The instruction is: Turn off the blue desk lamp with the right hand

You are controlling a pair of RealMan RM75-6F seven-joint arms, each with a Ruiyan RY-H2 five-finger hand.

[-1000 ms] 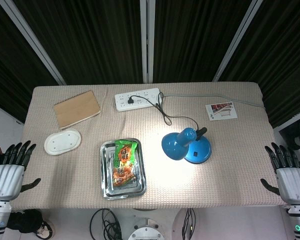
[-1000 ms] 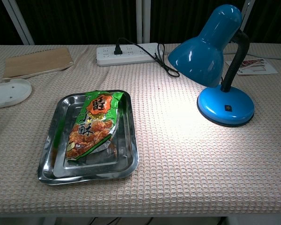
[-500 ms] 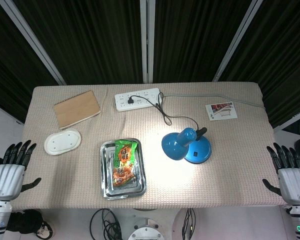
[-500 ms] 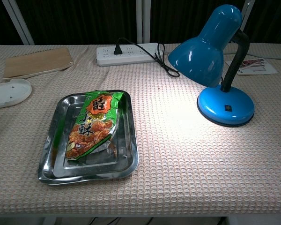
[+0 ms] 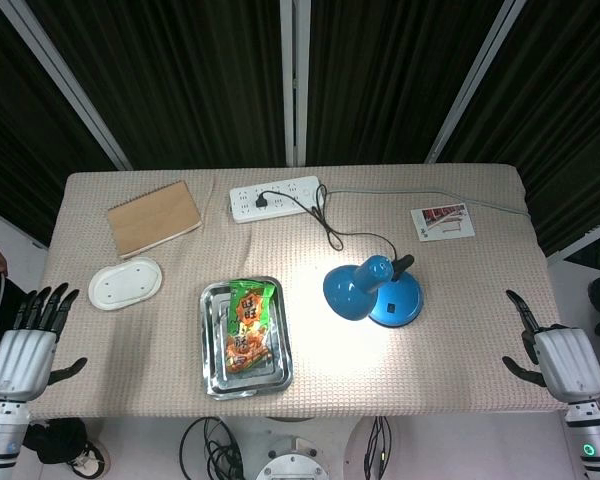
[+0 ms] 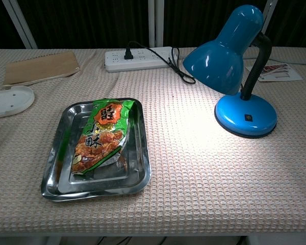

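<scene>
The blue desk lamp [image 5: 372, 291] stands right of the table's middle, lit, casting a bright patch on the cloth below its shade. In the chest view the lamp [image 6: 234, 71] shows a black switch [image 6: 249, 118] on its round base. My right hand [image 5: 558, 360] hangs off the table's right front corner, fingers apart, holding nothing, well clear of the lamp. At the left front corner my left hand [image 5: 28, 340] is likewise spread and empty. Neither hand shows in the chest view.
A steel tray [image 5: 216, 375] with a green snack bag [image 5: 248, 326] lies left of the lamp. A white power strip [image 5: 275, 198] holds the lamp's plug; its cord runs to the lamp. A brown notebook [image 5: 153, 217], a white dish [image 5: 125, 283] and a card [image 5: 442, 221] also lie on the table.
My right hand has shifted slightly left toward the table edge and turned, its fingers now less fanned in view. The left hand drifted a little right. The lamp stays lit.
</scene>
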